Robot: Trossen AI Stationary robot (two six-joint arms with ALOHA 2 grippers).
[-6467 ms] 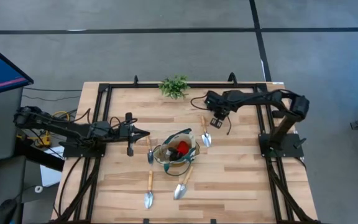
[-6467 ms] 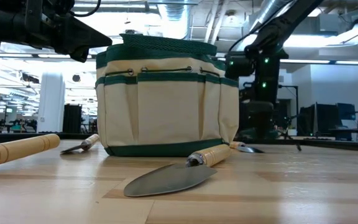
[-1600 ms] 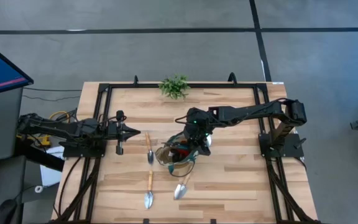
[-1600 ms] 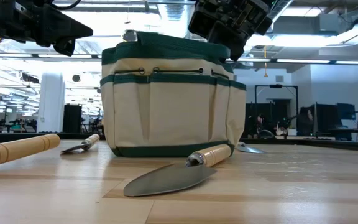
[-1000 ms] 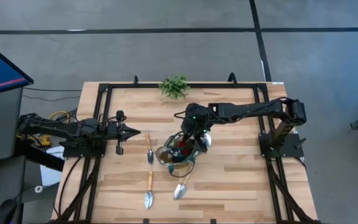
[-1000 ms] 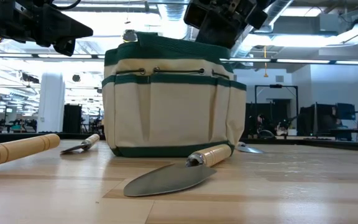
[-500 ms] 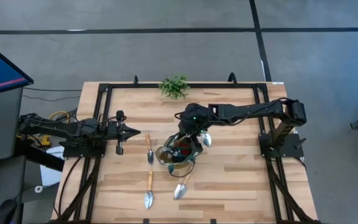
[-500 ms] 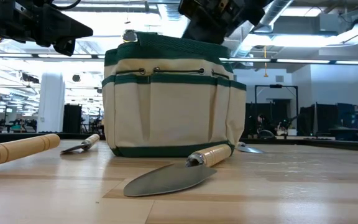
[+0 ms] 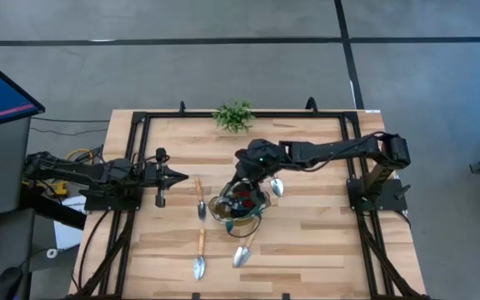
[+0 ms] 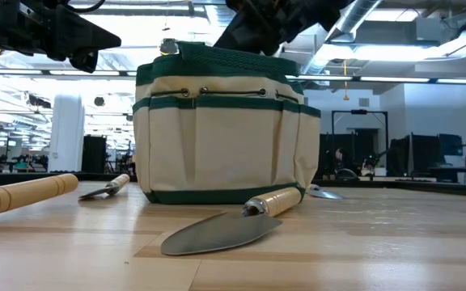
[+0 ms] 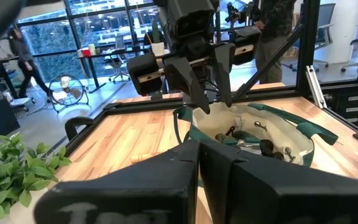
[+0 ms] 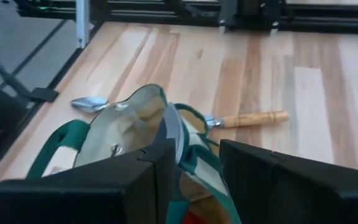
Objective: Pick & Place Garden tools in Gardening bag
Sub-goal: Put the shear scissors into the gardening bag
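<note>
Right gripper lifted to the bag's far rim

Since a moment ago it has risen — fingers apart, holding nothing — over the gardening bag at mid-table. Four trowels lie around the bag; the left gripper waits shut, unmoved.

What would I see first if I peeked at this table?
You'd spot the tan and green gardening bag in the middle of the wooden table, with the right gripper hanging open just above its mouth. Silver trowels with wooden handles lie around it, like the front trowel near the low camera. A leafy green plant sits at the far edge, and the left gripper waits shut, off to the bag's left.
</note>
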